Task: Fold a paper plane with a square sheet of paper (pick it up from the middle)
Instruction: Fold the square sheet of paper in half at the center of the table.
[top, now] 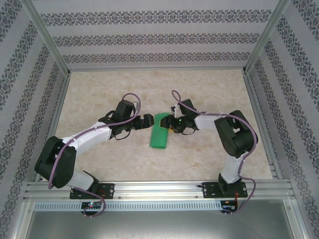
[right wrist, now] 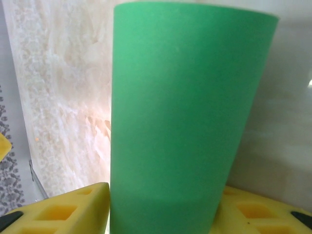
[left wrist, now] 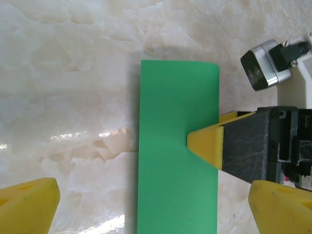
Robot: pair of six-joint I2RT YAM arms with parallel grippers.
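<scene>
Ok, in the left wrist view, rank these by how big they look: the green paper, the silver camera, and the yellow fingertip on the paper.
1. green paper
2. silver camera
3. yellow fingertip, slightly smaller
The last two look close; nearness to the lens makes that order unsure.

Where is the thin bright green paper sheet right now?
In the top external view the green paper sheet lies mid-table, between the left gripper and right gripper, whose yellow fingertip overlaps its edge.

The top external camera looks down from behind onto the green paper (top: 160, 132), which both wrist cameras also frame, closely, from its opposite sides.
</scene>
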